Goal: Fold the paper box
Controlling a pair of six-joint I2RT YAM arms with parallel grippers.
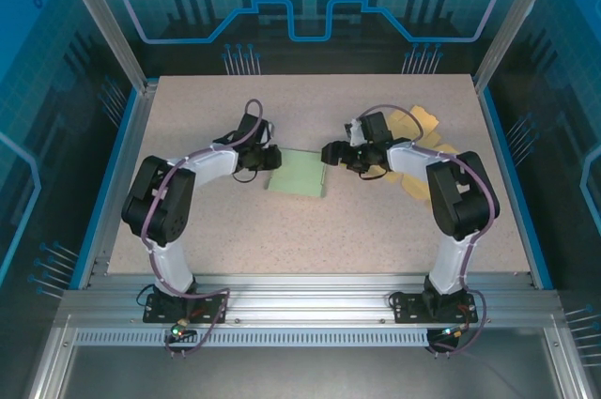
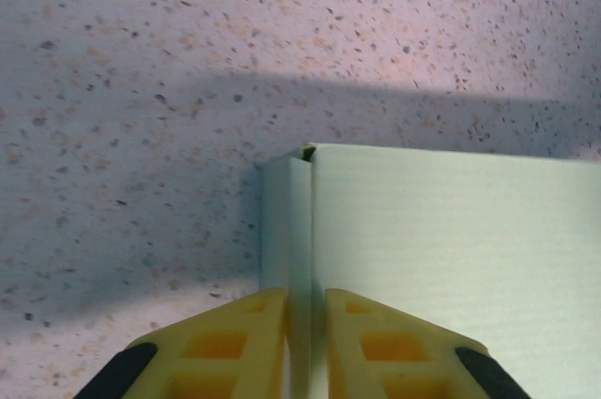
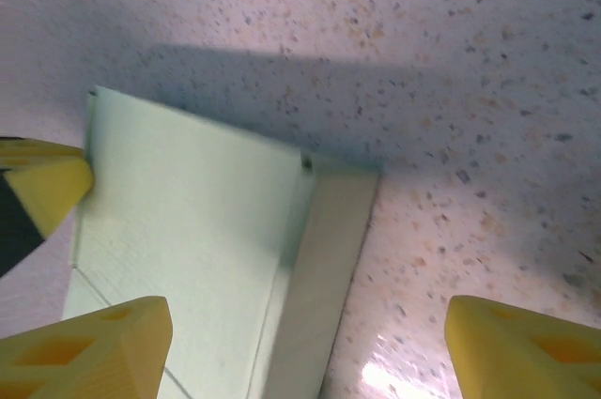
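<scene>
With left gripper [image 2: 307, 298] clamped on the box's [image 2: 451, 258] side flap [image 2: 285, 221] at the table's [image 1: 376, 230] middle, close the wide-open right gripper [image 3: 310, 324] on the opposite flap [image 3: 331, 258], creasing squarely along the score.

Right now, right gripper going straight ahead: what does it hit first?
Likely the green paper box: its side flap lies between the open jaws of the right gripper. Depth is unclear.

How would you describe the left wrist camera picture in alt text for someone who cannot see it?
The yellow left claw pinches a folded edge of a pale green paper box, which lies on a speckled table.
</scene>
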